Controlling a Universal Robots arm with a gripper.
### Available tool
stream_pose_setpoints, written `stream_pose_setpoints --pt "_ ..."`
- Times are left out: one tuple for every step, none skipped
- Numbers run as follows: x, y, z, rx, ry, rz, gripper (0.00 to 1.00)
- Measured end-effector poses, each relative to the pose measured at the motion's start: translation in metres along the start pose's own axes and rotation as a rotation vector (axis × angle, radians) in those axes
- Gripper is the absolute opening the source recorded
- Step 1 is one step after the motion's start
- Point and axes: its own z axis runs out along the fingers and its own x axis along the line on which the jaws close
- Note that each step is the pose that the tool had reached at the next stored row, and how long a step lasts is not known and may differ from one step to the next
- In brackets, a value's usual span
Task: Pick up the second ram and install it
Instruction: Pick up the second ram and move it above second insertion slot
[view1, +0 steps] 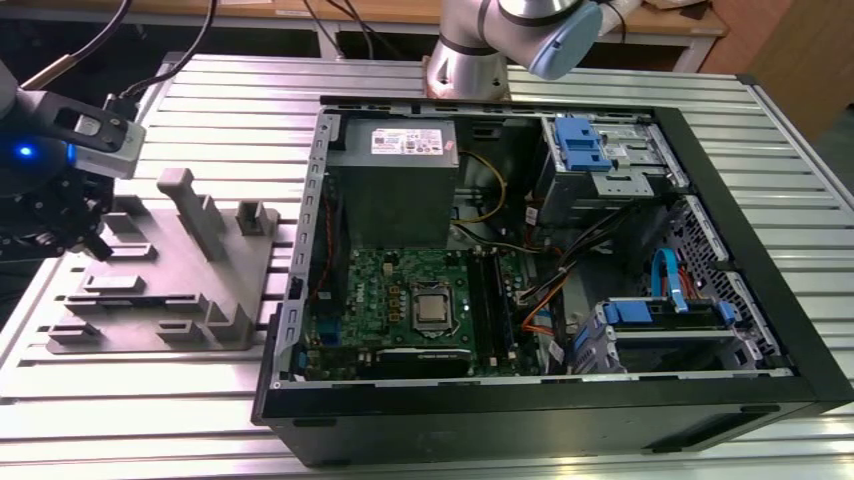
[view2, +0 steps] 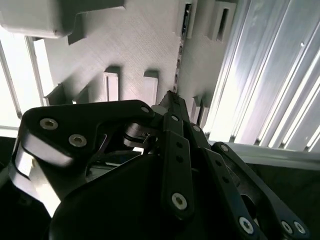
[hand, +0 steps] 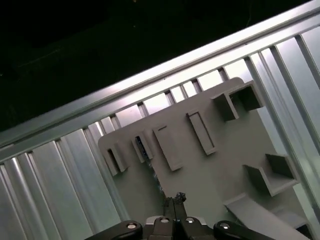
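By my reading, the job is sitting at its pick-up stage. The gripper (view1: 56, 222) is hanging over the far side of the grey fixture (view1: 174, 290), at the exterior view's left, well apart from the open computer case (view1: 534, 410) on the tabletop (view1: 134, 420). In the second wrist view the jaws are looking pressed together above the thin upper edge of the second ram (view2: 177, 70). The ram is standing on edge in the fixture and running as a dark, dotted line straight under the tips. So the grasp is seemingly still to come, and the carrying over and the seating in the long black slots (view1: 489, 300) of the motherboard (view1: 400, 285) are not yet done. The strip is still sitting in its holder, not lifted clear. The slots are lying too dark to tell whether one is already holding a module
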Motion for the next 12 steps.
stream_pose_setpoints --pt "0.0 0.0 0.0002 -0.0005 0.0008 -0.019 0.07" --pt "0.0 0.0 0.0004 -0.0009 0.0015 -0.037 0.07" --pt "0.0 0.0 0.0006 -0.0014 0.0022 -0.054 0.07" --pt "0.0 0.0 0.0008 -0.0018 0.0031 -0.074 0.07" --pt "0.0 -0.0001 0.001 -0.0023 0.0038 -0.091 0.07" --pt "0.0 -0.0001 0.0013 -0.0027 0.0046 -0.11 0.07" --pt "0.0 -0.0001 0.0015 -0.0031 0.0054 -0.128 0.07" --pt "0.0001 -0.0001 0.0018 -0.0036 0.0061 -0.146 0.07" --pt "0.0001 -0.0001 0.0021 -0.004 0.0068 -0.164 0.07" --pt "0.0001 -0.0001 0.0023 -0.0044 0.0076 -0.182 0.07" --pt "0.0001 -0.0001 0.0026 -0.005 0.0085 -0.201 0.07" --pt "0.0001 -0.0001 0.0029 -0.0053 0.0091 -0.219 0.07"
